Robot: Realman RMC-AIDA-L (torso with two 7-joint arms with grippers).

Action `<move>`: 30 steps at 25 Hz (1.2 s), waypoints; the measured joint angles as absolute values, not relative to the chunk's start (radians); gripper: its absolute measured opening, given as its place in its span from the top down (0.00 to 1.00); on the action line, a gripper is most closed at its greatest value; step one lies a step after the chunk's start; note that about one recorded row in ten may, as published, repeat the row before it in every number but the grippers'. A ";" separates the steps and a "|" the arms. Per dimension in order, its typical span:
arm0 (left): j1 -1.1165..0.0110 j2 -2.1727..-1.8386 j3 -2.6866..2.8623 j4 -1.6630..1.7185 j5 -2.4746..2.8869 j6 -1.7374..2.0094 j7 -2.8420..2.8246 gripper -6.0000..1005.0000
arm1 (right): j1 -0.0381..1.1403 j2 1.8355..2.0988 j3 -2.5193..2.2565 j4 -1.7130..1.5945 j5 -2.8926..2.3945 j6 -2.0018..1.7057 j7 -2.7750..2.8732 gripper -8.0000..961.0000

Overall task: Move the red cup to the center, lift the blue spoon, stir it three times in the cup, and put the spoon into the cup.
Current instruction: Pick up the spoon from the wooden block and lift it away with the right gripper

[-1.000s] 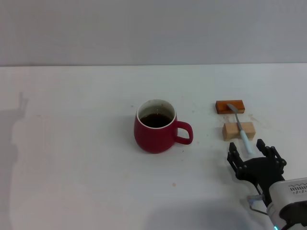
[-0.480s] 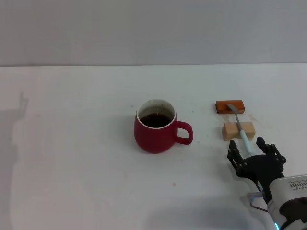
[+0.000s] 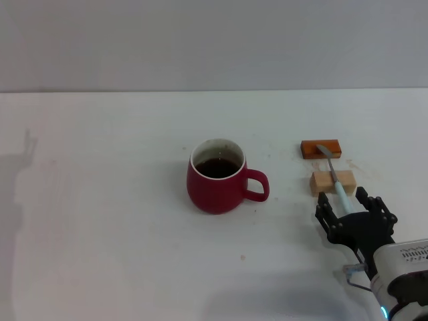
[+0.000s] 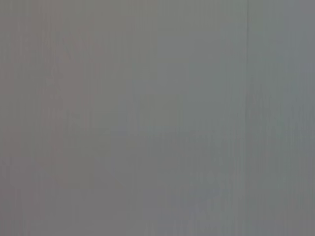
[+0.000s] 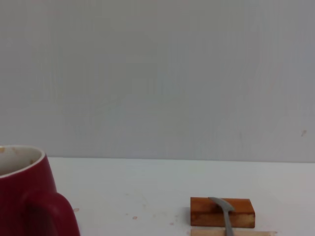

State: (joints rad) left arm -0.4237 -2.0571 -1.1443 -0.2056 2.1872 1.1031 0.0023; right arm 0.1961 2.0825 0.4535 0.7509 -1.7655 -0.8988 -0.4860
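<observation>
Sitting near the middle of the white table (image 3: 100, 234): the red cup (image 3: 215, 177), upright, dark liquid inside, handle pointing toward 3 o'clock. Judging the first step done, since the cup is already standing about at the center.

Lying well out at 3 o'clock from the cup: the blue spoon (image 3: 336, 178), propped across two blocks, grey bowl on the orange-brown block (image 3: 321, 148) at the 12 o'clock end, pale handle crossing the pale wooden block (image 3: 332, 182) and pointing toward 6 o'clock.

Hovering at that handle tip: the right gripper (image 3: 354, 215), jaws apart, dark fingers (image 3: 324, 208) flanking the end of the handle, nothing held. Reading this as the reach for the spoon. Needing next, by this judgement: settling the fingers around the overhanging handle, closing, then lifting clear of the blocks before carrying toward 9 o'clock to the cup.

Showing in the right wrist view only: a low side look at the cup's rim and handle, the spoon's raised bowl on the orange-brown block, and none of that arm's own fingers. Showing only in the head view: the gripper-to-handle relation. Giving just flat grey: the left wrist view, with the left gripper out of sight everywhere.
</observation>
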 joint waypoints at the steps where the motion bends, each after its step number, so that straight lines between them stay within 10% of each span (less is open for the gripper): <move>1: -0.424 -2.057 -1.144 -0.206 2.187 1.103 0.002 0.14 | 0.197 2.083 0.453 0.749 -1.765 -0.899 -0.486 0.35; 30: -0.423 -2.059 -1.150 -0.207 2.187 1.104 0.001 0.14 | 0.230 2.082 0.457 0.727 -1.734 -0.874 -0.457 0.44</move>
